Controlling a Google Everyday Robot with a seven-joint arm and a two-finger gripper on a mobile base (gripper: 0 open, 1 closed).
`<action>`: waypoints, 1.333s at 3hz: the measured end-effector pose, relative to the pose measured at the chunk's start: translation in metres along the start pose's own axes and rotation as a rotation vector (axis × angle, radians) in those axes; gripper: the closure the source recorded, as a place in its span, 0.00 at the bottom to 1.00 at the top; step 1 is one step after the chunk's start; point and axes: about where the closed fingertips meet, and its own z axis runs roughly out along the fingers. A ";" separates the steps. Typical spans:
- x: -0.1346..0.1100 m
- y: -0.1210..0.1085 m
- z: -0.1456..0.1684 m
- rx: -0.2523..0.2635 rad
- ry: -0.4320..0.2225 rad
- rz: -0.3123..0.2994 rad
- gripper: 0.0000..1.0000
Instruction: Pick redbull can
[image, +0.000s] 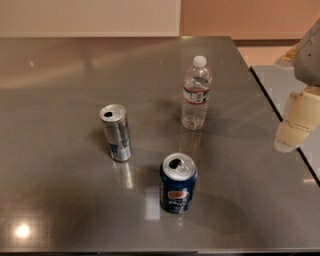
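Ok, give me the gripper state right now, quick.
Gripper: at the right edge of view, apart from the redbull can, which stands untouched on the table; fully open.

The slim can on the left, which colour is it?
The slim can is silver with blue patches low; camera view. The claw hangs far right.

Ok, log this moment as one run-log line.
phase: pre-grasp | target: slim silver metal redbull can upright, untouched | gripper: at right edge of view, apart from can | nearby: wide dark-blue Pepsi can, clear plastic water bottle
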 end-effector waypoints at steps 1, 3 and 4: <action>0.000 0.000 0.000 0.000 0.000 0.000 0.00; -0.027 0.003 0.001 -0.007 -0.086 -0.011 0.00; -0.059 0.002 0.004 -0.025 -0.176 -0.013 0.00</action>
